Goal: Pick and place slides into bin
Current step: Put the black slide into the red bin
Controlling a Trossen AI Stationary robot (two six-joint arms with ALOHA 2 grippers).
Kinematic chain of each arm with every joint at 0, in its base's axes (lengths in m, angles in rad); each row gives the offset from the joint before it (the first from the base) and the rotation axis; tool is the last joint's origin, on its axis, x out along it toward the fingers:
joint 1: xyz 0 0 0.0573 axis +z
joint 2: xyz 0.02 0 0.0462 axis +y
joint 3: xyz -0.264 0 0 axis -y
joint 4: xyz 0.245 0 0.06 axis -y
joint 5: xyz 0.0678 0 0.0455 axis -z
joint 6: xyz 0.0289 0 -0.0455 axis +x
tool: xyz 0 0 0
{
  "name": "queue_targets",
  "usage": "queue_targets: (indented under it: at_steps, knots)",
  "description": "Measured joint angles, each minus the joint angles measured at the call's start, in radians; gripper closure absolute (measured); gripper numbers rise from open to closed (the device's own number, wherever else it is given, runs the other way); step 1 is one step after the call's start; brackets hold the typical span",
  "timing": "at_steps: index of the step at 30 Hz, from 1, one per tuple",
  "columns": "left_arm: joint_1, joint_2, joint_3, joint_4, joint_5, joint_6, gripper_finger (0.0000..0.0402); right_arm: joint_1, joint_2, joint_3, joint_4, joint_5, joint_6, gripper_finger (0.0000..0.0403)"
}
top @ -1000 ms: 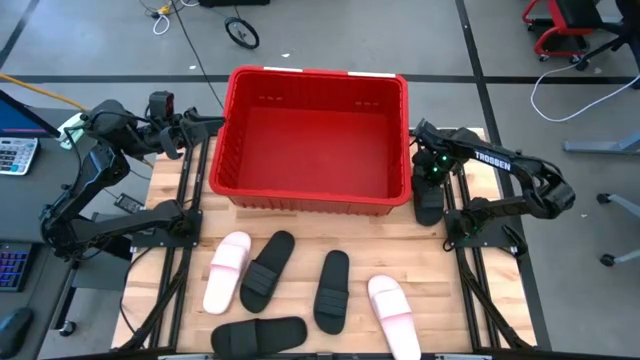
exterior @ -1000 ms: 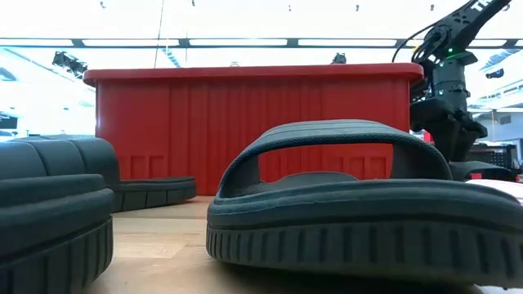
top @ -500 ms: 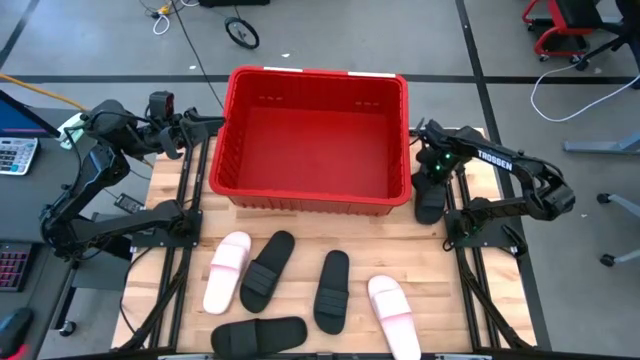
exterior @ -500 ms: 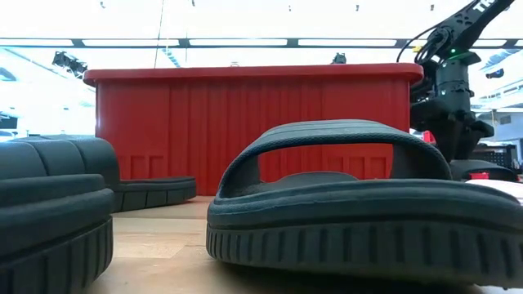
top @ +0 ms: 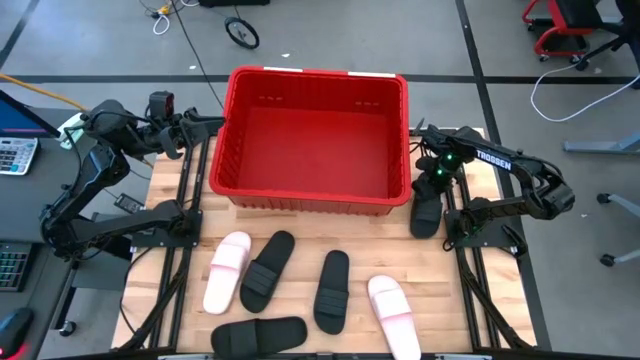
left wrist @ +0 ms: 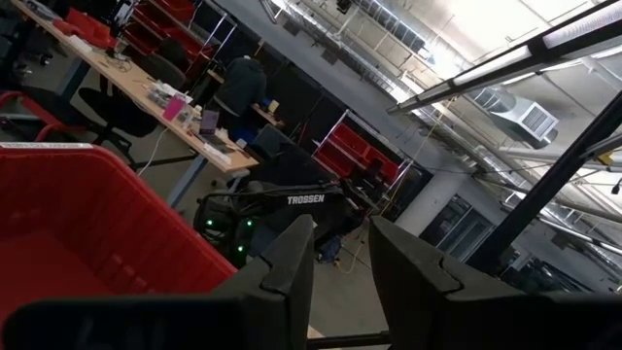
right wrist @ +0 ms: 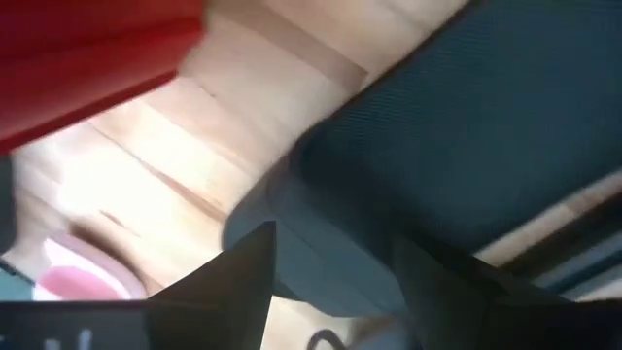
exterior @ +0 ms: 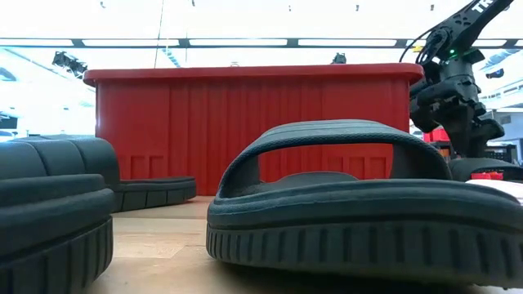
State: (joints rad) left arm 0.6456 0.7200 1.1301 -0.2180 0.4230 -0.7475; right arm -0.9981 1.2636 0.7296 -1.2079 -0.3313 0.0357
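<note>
The red bin (top: 228, 150) stands at the table's far middle. A black slide (top: 427, 215) hangs in my right gripper just right of the bin. My right gripper (top: 433, 183) holds it by its far end, pointing down. In the right wrist view the two fingers (right wrist: 243, 282) stand either side of the slide's rounded end (right wrist: 321, 243). Five more slides lie flat on their soles near the front: two pale pink (top: 227, 271) (top: 392, 312) and three black (top: 268, 269) (top: 332, 290) (top: 258, 335). My left gripper (top: 212, 125) waits open and empty by the bin's left rim. My right gripper holds the black slide's far end (right wrist: 321, 243) from above between its fingers, one on each side. The slide is held up off the table.
The bin's right wall (top: 408, 150) is close beside my right gripper. In the low view a black slide (exterior: 351, 204) fills the foreground and another (exterior: 49, 212) sits at the left. Bare wood lies between the bin and the row of slides.
My right gripper has moved a little toward the table's near edge with the black slide beside the bin, tipping slightly as it went.
</note>
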Motion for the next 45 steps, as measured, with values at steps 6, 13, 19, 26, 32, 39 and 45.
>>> queue_targets:
  at_steps: [6,13,19,26,32,39,45]
  knots:
    - [0.0,0.0,0.0,0.0,0.0,0.0,0.0294,0.0,0.0,0.0,0.001,0.041,0.012,0.0192]
    - [0.0,0.0,0.0,0.0,0.0,0.001,0.0294,0.006,0.0,-0.078,0.01,-0.042,0.015,0.0192]
    - [0.0,0.0,0.0,0.0,0.0,0.002,0.0294,0.042,-0.007,-0.096,0.009,-0.061,0.032,0.0192]
    - [0.0,0.0,0.0,0.0,0.0,0.003,0.0294,0.089,-0.009,-0.099,0.013,-0.164,0.042,0.0208]
    - [0.0,0.0,0.0,0.0,0.0,0.003,0.0294,0.153,-0.009,-0.099,0.063,-0.2,0.048,0.0264]
    - [0.0,0.0,0.0,0.0,0.0,0.003,0.0294,0.223,-0.01,-0.098,0.12,-0.201,0.074,0.0377]
    - [0.0,0.0,0.0,-0.001,0.0,0.003,0.0294,0.261,-0.011,-0.096,0.079,-0.202,0.122,0.0389]
